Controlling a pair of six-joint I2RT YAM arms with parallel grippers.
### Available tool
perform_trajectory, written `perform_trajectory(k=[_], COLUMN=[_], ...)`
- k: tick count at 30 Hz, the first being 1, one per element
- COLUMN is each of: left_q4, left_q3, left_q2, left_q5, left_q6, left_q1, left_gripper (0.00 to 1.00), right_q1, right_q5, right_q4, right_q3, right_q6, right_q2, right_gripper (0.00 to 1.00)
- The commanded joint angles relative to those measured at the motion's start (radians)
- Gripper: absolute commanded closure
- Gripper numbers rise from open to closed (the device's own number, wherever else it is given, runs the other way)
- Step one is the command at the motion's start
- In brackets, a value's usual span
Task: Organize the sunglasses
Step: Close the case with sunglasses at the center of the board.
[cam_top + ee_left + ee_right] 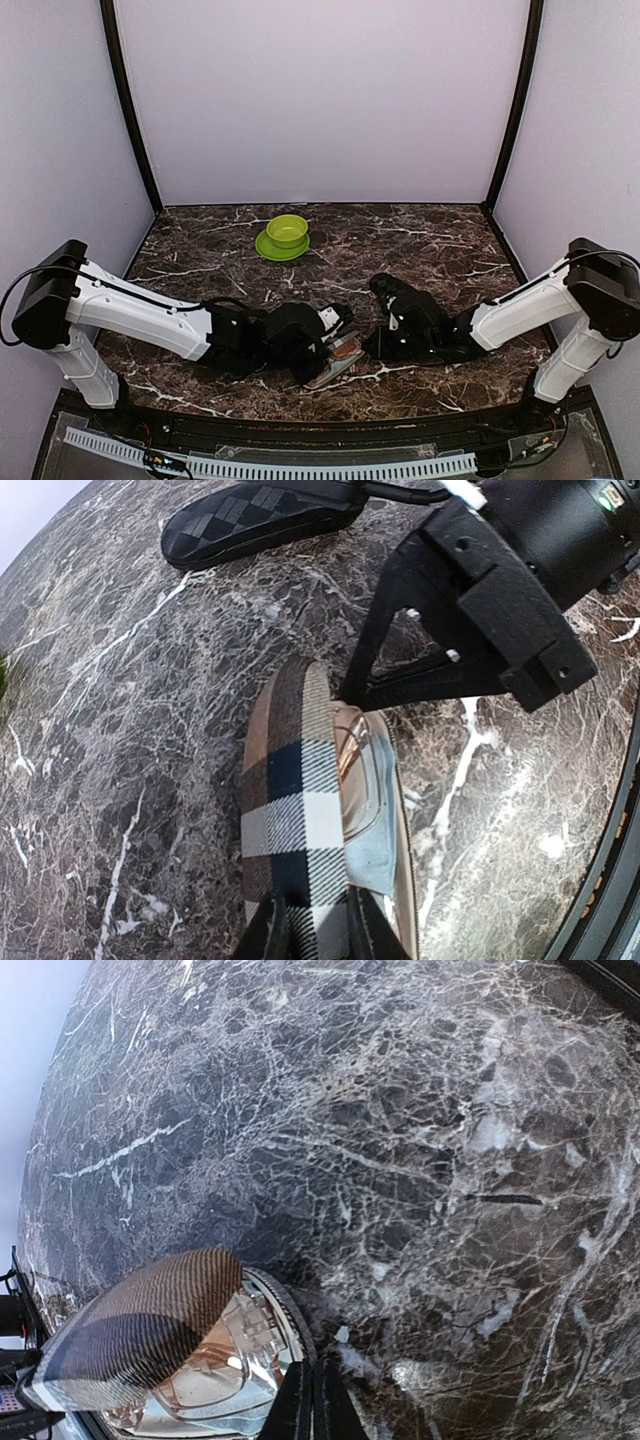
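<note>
We see a pair of sunglasses with reddish-brown see-through lenses (358, 765) lying folded inside an open brown and beige checked glasses case (295, 810). The checked case sits on the dark marble table with white veins (120, 730), near the front edge, between the two arms. The lid of the checked case stands up on one side, and the sunglasses rest in the pale lining of the lower half. The left gripper (318, 922) is opening around the near end of the checked lid, with one black finger on each side of it. The right gripper (315, 1390) comes in from the other side, and its tip is right at the far end of the checked case. Its two fingers are pressed tight together and we see nothing between them. We cannot tell if they touch the checked case. A black bumpy long glasses case (255, 525) lies closed on the table, just behind the right gripper. Far back on the table, well away from both arms, a small green bowl (287, 229) stands on a green plate (266, 249).
</note>
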Motion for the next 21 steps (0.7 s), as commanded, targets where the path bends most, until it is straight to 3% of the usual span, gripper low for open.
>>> perform_trajectory(k=[1,16,21], left_q4=[-0.04,-0.08,-0.089], left_q3=[-0.018,0.01,0.016], left_q2=[0.12,0.13,0.076], left_q5=[0.351,0.381,0.349], left_q6=[-0.013,0.0,0.003], left_q1=[-0.081,-0.085,-0.087], left_gripper=[0.79,0.73,0.68], right_q1=[0.034,0.049,0.049], right_q5=[-0.053,-0.023,0.006], right_q4=[0.01,-0.011,-0.029], right_q3=[0.016,0.0,-0.027], right_q6=[0.007,0.008,-0.006], right_q2=[0.046,0.014,-0.078], right_gripper=[0.97,0.98,0.97])
